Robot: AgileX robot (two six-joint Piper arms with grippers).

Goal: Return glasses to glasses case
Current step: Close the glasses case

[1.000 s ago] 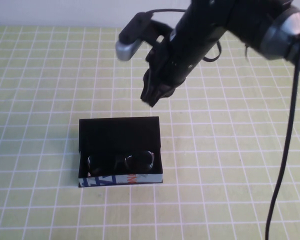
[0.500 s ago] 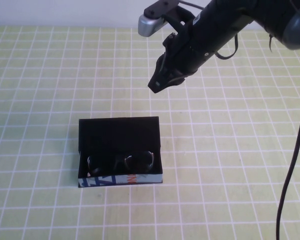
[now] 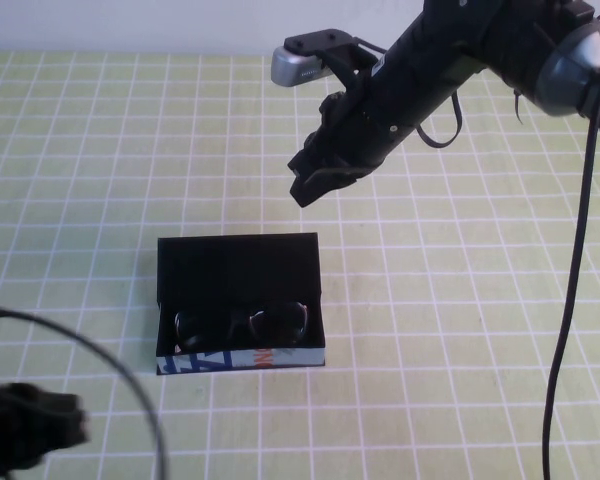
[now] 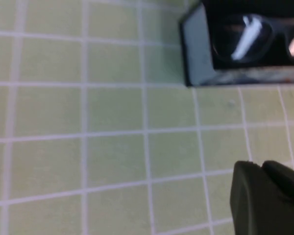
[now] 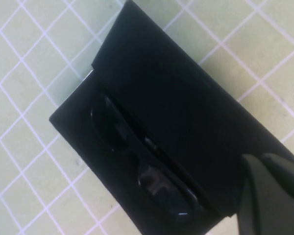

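The black glasses case (image 3: 238,272) lies open on the green grid mat, its flap lid laid back and its blue, white and orange strip facing me. The dark glasses (image 3: 242,323) lie inside it, behind the strip. My right gripper (image 3: 304,190) hangs shut and empty above the mat, beyond the case's far right corner. Its wrist view shows the case (image 5: 186,98) and the glasses (image 5: 137,161) below it. My left gripper (image 3: 50,425) is at the near left, short of the case, shut and empty (image 4: 262,169). Its wrist view shows the case's corner (image 4: 196,49) and the glasses (image 4: 245,36).
The green mat with white grid lines (image 3: 460,330) covers the table. The right arm's black cable (image 3: 570,300) hangs down along the right side. A cable (image 3: 130,385) loops from the left arm at the near left.
My right gripper has stayed about where it was. My left arm has come into view at the near left corner.
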